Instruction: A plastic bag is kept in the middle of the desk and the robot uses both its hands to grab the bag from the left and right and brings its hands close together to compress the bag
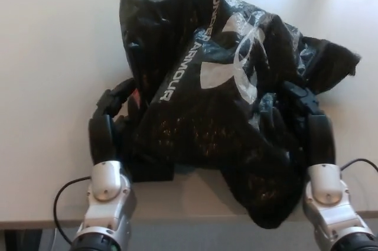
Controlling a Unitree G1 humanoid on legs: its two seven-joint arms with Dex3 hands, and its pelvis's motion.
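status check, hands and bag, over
Left hand and right hand both shut on plastic bag. Bag bunched up between them on desk. Nothing in the way.

bag (195, 115): glossy black plastic, white logo and white lettering
desk (53, 56): pale cream, brighter glare at far right
left hand (109, 127): black, silver wrist
right hand (307, 124): black, silver wrist
cables (59, 195): black, near edge
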